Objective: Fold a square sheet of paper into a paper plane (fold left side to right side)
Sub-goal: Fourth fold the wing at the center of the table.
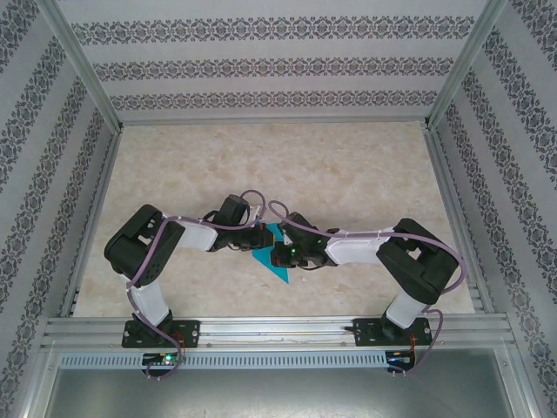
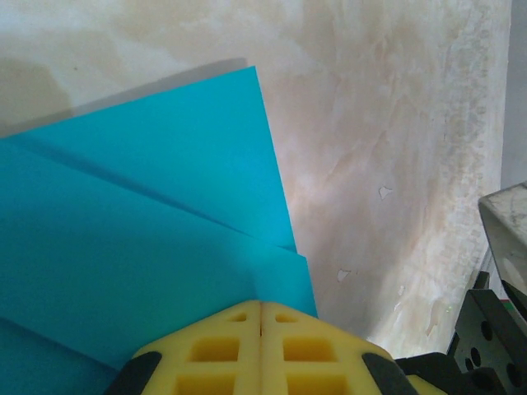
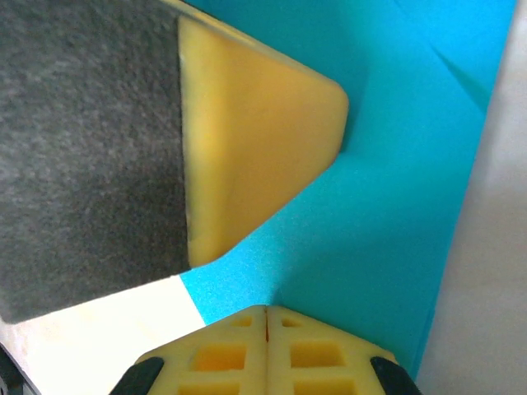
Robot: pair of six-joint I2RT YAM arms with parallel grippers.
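Top view: near the middle of the marbled tabletop (image 1: pixel 348 174), a folded blue paper (image 1: pixel 278 270), sharp tip toward the near right. Left claw (image 1: pixel 259 242) and right claw (image 1: pixel 280 254) meeting low over it.

Left wrist view: left claw (image 2: pixel 261 311) clenched, yellow tips pressed together with nothing between, at the edge of the paper (image 2: pixel 148 239). Layered folds visible, bare tabletop (image 2: pixel 379 123) to the right.

Right wrist view: right claw (image 3: pixel 266 313) clenched too, empty, tips over the paper (image 3: pixel 403 181). Just ahead, one yellow finger (image 3: pixel 255 140) of the left claw, grey-padded, over the same paper.
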